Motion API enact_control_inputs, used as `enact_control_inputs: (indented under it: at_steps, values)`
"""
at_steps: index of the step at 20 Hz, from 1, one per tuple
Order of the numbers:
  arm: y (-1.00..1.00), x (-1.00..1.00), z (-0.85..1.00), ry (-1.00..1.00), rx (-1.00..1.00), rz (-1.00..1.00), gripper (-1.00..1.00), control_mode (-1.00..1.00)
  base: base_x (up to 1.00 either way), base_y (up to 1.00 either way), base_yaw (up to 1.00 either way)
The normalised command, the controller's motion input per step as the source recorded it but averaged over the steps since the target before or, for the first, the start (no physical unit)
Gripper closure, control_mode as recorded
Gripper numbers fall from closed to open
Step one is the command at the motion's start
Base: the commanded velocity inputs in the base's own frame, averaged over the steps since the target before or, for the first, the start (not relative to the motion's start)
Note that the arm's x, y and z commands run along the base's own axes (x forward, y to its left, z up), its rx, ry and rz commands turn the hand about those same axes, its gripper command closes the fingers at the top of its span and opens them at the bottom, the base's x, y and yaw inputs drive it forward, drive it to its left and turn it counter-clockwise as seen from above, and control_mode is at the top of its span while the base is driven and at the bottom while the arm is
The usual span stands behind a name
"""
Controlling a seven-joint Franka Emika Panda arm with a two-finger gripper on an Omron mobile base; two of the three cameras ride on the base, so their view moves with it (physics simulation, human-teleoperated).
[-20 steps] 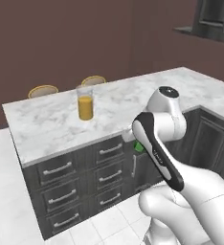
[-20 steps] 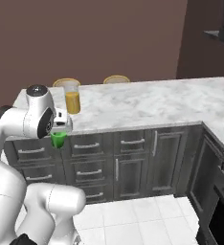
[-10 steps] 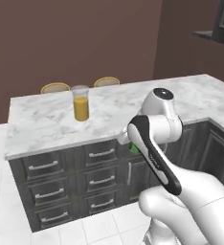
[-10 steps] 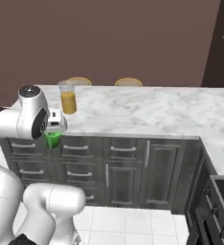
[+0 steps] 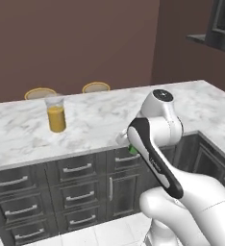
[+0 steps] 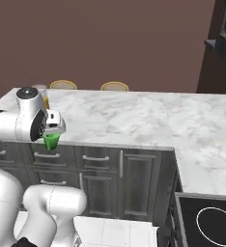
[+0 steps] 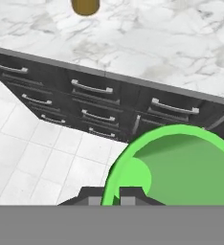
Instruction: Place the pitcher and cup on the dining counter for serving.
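**Green cup held short of the marble top**

The small bright green tapered cup (image 7: 181,167) is seen nearest, its smooth open mouth and round bottom facing the hand camera. The jaws are clamped on its rim, which runs between the two dark finger tips of the gripper (image 7: 110,196). In the right base view the cup (image 6: 51,141) hangs below the gripper (image 6: 52,131), in front of the dark grey drawers (image 6: 95,159) and just under the counter's edge. The white arm is bent sharply at its elbow, the hand pointing down.

Beyond lies the long white grey-veined marble dining counter (image 5: 100,120). On it, well apart from the cup, stands the tall clear glass-like cylindrical pitcher (image 5: 56,114), upright, its lower part orange. Behind the far edge two round tan-rimmed stools (image 5: 96,87) are seen. No writing can be read.
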Motion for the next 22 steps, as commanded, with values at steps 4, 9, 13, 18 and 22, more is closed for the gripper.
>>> enact_control_inputs:
  at_steps: [4, 9, 13, 18, 22]
  values:
    - [0.0, 0.0, 0.0, 0.0, 0.0, 0.0, 1.0, 1.0, 0.6, -0.56, 0.0]
    - [0.0, 0.0, 0.0, 0.0, 0.0, 0.0, 1.0, 1.0, 0.65, -0.24, 0.0]
    - [0.0, 0.53, 0.0, -0.23, -0.05, 0.02, 1.0, -1.0, 0.16, -0.01, 0.0]
    - [0.02, 0.9, -0.04, -0.31, -0.11, 0.07, 1.0, -1.0, 0.0, 0.0, 0.0]
    - [0.0, 0.96, -0.12, -0.15, -0.1, 0.09, 1.0, -1.0, 0.0, 0.0, 0.0]
